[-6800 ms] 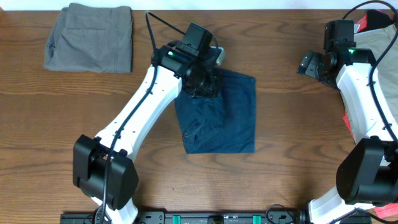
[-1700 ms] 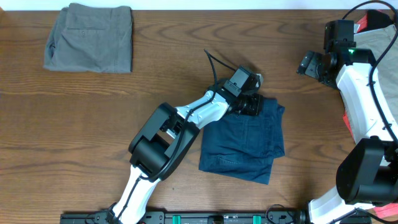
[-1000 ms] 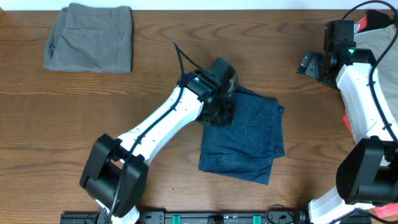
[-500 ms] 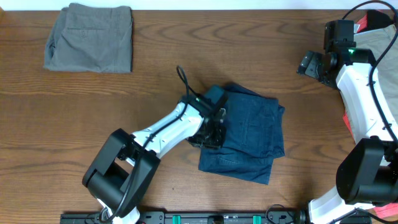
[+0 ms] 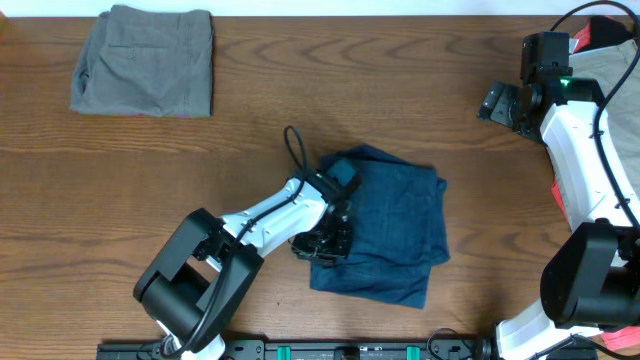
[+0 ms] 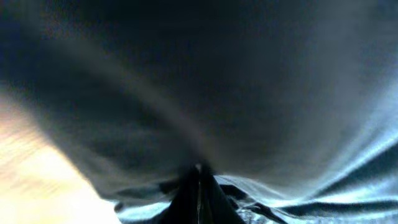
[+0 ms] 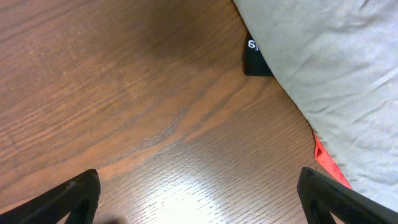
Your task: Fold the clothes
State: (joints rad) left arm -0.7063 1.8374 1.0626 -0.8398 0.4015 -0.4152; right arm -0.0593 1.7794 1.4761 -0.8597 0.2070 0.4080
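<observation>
Two arms at our bench, one pair of shorts gripped

We see the left pincer (image 5: 325, 240) clenched on the left edge of the dark navy shorts (image 5: 395, 230), which lie folded and rumpled near the middle of the bench (image 5: 120, 200). The grey-green shorts (image 5: 145, 60) sit folded at the far left corner, well apart. Our right pincer (image 7: 199, 196) hangs released, fingers spread wide over bare wood, just beside the tan khaki shorts (image 7: 336, 74) at the far right edge.

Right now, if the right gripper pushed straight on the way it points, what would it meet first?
The right gripper, jaws open, faces the bare table; likely that first, just beside the tan cloth.
</observation>
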